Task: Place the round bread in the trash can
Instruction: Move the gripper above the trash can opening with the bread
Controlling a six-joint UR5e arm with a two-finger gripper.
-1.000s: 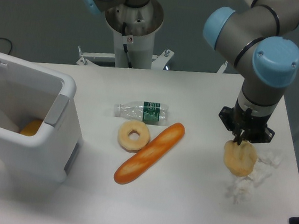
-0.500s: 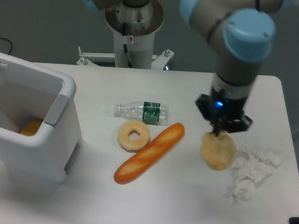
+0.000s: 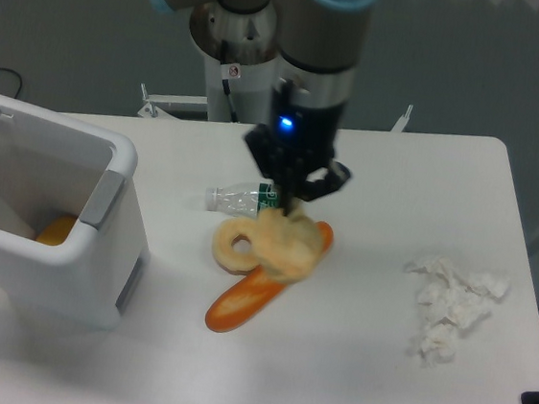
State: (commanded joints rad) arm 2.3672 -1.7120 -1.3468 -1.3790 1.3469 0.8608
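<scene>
Round bread (image 3: 287,245): pale tan, lumpy, solid, hanging in the air over the middle of the table, pinched at its top edge by the gripper (image 3: 292,207), fingers pressed onto it. Carried well leftward within a second, from above the crumpled paper (image 3: 451,306) at the right side to a spot now overlapping the ring-shaped bread (image 3: 235,244) and the upper end of the baguette (image 3: 258,292) from this view. Slightly blurred, so probably mid-travel. Judged about halfway along the transport; release not yet due.

Trash can (image 3: 50,222) at the far left: white, boxy, smooth plastic with rounded corners, grey latch panel on the near corner, lid swung open, an orange object (image 3: 55,230) on its floor. Still well apart from the bun, with bare table between.

Around it: ring-shaped bread pale and matte with a clear hole; baguette long, glossy orange-brown; clear plastic bottle (image 3: 241,198) lying on its side with a green label, partly behind the gripper; crumpled paper white and creased.
</scene>
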